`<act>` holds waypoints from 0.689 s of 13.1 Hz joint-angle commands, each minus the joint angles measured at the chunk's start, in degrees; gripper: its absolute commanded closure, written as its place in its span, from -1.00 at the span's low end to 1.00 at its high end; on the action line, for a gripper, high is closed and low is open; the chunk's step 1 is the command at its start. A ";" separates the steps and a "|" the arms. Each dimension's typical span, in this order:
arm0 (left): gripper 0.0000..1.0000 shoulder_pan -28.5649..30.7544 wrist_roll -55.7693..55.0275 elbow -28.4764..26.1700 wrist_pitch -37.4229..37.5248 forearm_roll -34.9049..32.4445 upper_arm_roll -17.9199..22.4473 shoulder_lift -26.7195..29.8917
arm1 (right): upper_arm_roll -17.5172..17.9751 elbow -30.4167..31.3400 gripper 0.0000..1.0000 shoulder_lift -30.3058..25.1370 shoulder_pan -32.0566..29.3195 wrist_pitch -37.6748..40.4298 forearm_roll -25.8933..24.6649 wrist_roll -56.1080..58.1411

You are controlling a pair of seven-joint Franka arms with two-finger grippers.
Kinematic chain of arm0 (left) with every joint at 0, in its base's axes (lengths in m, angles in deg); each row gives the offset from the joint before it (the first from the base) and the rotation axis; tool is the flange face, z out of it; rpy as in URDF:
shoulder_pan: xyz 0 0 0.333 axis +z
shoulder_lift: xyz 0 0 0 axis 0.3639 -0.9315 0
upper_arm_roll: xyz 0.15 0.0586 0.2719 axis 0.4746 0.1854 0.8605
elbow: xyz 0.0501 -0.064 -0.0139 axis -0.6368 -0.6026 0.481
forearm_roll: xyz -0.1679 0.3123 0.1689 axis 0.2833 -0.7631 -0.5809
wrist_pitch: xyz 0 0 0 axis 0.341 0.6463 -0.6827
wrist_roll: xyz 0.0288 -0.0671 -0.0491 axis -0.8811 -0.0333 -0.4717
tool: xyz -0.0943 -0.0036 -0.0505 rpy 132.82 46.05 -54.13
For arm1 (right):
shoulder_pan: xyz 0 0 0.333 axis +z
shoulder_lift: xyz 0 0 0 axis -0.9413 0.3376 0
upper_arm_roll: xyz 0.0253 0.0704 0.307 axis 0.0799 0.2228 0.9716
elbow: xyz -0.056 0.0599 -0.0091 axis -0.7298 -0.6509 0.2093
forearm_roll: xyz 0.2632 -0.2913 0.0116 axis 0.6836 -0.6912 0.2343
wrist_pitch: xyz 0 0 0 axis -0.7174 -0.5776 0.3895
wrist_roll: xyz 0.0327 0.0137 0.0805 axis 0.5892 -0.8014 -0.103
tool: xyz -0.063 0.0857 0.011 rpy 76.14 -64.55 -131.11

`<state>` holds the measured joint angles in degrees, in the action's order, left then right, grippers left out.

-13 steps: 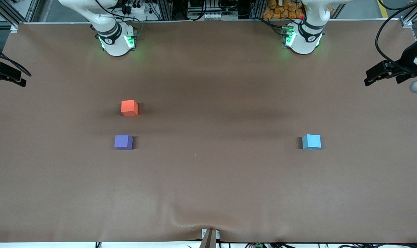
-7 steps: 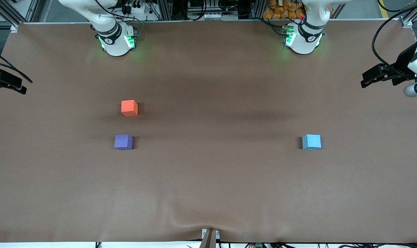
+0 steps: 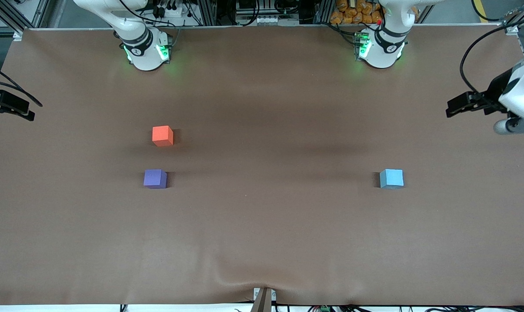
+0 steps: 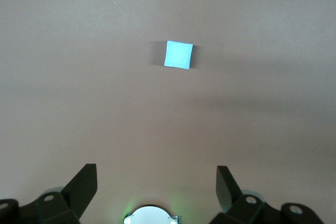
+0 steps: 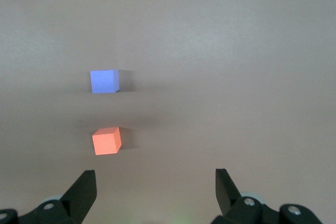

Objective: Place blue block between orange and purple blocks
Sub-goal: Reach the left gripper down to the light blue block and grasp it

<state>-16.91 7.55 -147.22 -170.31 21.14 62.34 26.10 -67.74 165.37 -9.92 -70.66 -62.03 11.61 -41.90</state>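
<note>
The light blue block (image 3: 391,178) sits alone on the brown table toward the left arm's end; it also shows in the left wrist view (image 4: 178,55). The orange block (image 3: 163,135) and the purple block (image 3: 155,178) sit toward the right arm's end, the purple one nearer the front camera with a gap between them; both show in the right wrist view, orange (image 5: 106,140) and purple (image 5: 104,81). My left gripper (image 3: 452,107) hangs high over the table's edge at its own end, open and empty (image 4: 156,179). My right gripper (image 3: 24,112) hangs high over its end, open and empty (image 5: 156,179).
The two arm bases (image 3: 146,50) (image 3: 381,47) stand along the table's back edge. A small clamp (image 3: 263,299) pinches the brown cover at the front edge, with a wrinkle around it.
My left gripper has moved in from the table's edge toward the blue block's side and lower in the front view. The right gripper has barely shifted. The blocks have not moved.
</note>
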 commanded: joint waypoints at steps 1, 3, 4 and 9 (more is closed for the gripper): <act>-1.00 0.06 1.06 0.31 -3.38 0.69 -0.11 -4.59 | 0.23 -1.88 -1.00 0.18 -0.92 0.39 2.39 -1.04; -1.00 -0.47 0.97 -0.83 -8.65 1.13 -0.63 -9.07 | 0.15 -1.88 -1.00 0.18 -0.92 0.31 2.31 -0.95; -1.00 -0.99 0.97 -2.40 -12.16 1.13 -1.42 -11.09 | 0.15 -1.88 -1.00 0.27 -0.40 0.31 2.04 -0.86; -1.00 -1.26 1.24 -19.89 -34.58 -0.36 -1.34 -13.30 | 0.15 -1.88 -1.00 0.36 -0.66 0.31 1.69 -0.69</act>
<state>-18.60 7.61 -161.04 -199.48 21.14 60.84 11.11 -67.96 164.53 -9.93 -70.69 -62.06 12.66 -42.17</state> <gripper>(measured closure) 0.000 0.000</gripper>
